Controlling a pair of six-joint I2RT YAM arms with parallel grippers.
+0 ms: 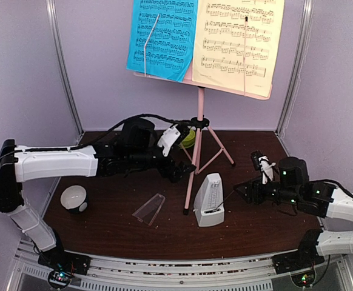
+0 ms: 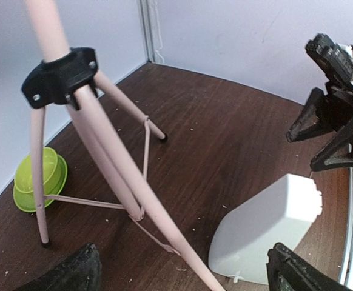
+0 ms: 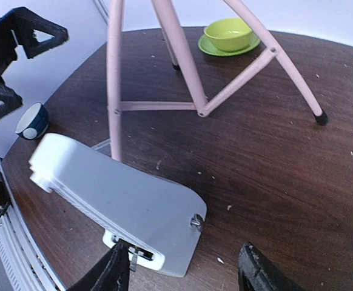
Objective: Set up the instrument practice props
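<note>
The pink tripod music stand [image 1: 199,130] stands at the back middle. Its desk holds a blue sheet [image 1: 161,36] and a pale-yellow sheet [image 1: 240,39]. The white pyramid metronome [image 1: 210,200] stands upright by the stand's front leg, and its clear cover [image 1: 149,209] lies on the table to its left. My left gripper [image 1: 179,168] is open with the stand's front leg [image 2: 134,182] beyond its fingertips. My right gripper [image 1: 244,191] is open, just right of the metronome [image 3: 116,194]. Its fingertips [image 3: 113,270] are well above the table.
A green cup and saucer [image 1: 188,138] sit behind the stand's legs and also show in the left wrist view [image 2: 40,179]. A small white-and-black bowl [image 1: 74,199] stands at the left front. Walls close in the back and sides.
</note>
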